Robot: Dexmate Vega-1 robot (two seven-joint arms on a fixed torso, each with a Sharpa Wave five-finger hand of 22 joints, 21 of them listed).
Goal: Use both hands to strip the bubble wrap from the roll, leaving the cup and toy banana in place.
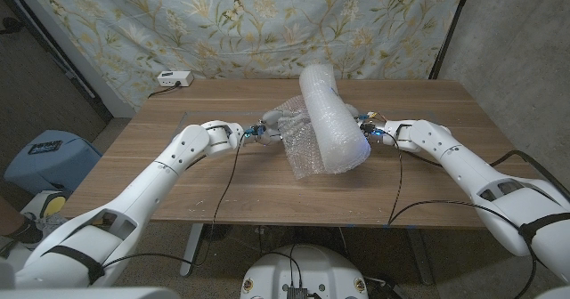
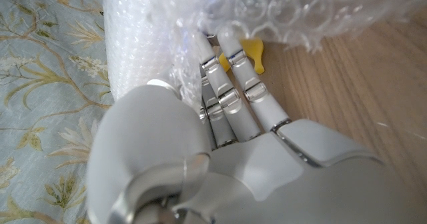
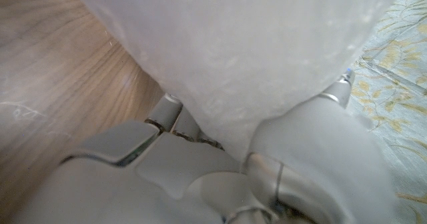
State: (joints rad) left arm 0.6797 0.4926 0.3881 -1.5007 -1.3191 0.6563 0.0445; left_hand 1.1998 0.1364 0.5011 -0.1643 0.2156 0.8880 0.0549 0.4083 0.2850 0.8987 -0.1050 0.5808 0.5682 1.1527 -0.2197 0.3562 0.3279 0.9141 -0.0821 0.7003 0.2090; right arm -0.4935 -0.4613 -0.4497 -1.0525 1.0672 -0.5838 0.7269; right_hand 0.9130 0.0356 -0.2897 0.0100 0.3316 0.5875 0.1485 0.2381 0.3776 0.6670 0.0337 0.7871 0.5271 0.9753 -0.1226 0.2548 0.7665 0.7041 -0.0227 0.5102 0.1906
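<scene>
Two white arms reach in from the near corners to the middle of the bench [image 1: 178, 192]. On the left side, the left robot hand [image 1: 256, 133] has its fingers [image 2: 230, 84] pushed into the loose bubble wrap sheet [image 1: 298, 139] and looks to be pinching it. Just past those fingertips, under the sheet, sits the toy banana [image 2: 247, 53], a small yellow thing on the wood. I cannot see the cup, so it may be hiding under the wrap.

Between both hands stands the bubble wrap roll [image 1: 331, 117], tilted, with its far end up in the air. On the right side, the right robot hand [image 1: 372, 128] is pressed against the roll, and the wrist view shows its thumb and fingers around the white wrap, so it seems to hold the roll.

What could go wrong? If the left hand drags the sheet low, it could sweep the banana away, since the banana is so close. The cup could tip too if the wrap catches it. If the right hand slips, the roll could drop on both things. The thin sheet could also tear or slide out of the pinch.
</scene>
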